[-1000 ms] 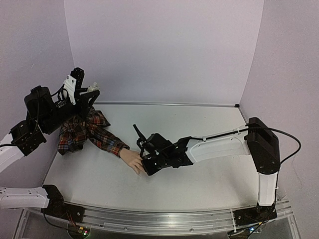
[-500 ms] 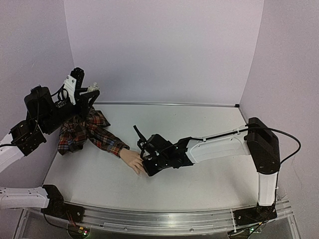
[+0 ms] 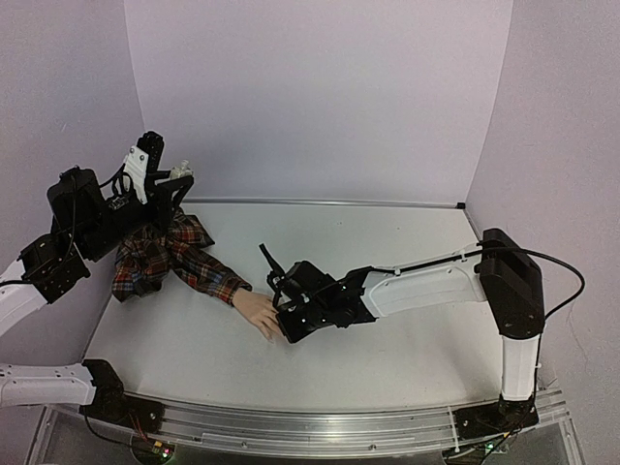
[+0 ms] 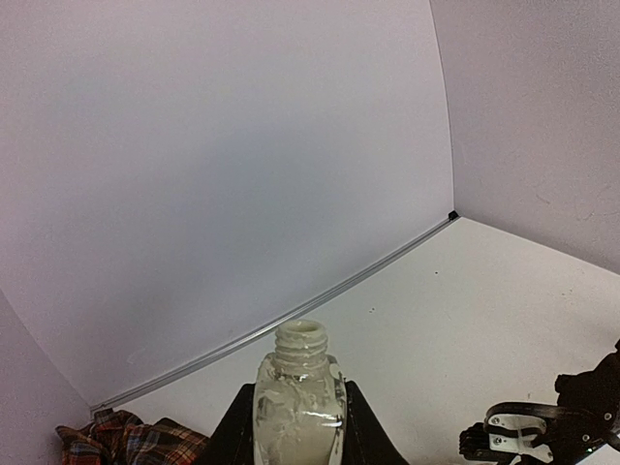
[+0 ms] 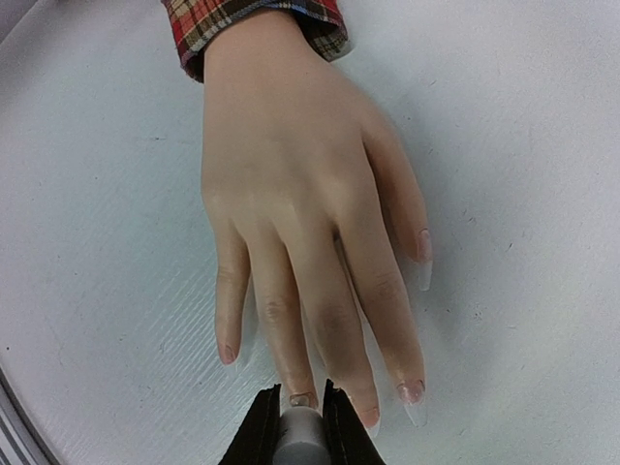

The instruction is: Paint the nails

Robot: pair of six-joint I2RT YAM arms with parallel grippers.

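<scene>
White table [image 3: 407,242]: your right gripper [image 5: 300,409], clamped on the brush [image 5: 301,436], meets the nails [image 5: 411,391] end-on; left gripper [image 4: 298,426] grips the bottle [image 4: 295,378], far left.

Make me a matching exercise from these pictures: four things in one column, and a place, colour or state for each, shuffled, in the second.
Things:
1. bottle
2. mannequin hand
3. sleeve
4. grey applicator

Descriptions:
A. red plaid
B. palm down, fingers spread
C. uncapped, held in the left jaws
D. held in the right jaws, at a fingertip

Pairs: 1-C, 2-B, 3-A, 4-D
</scene>
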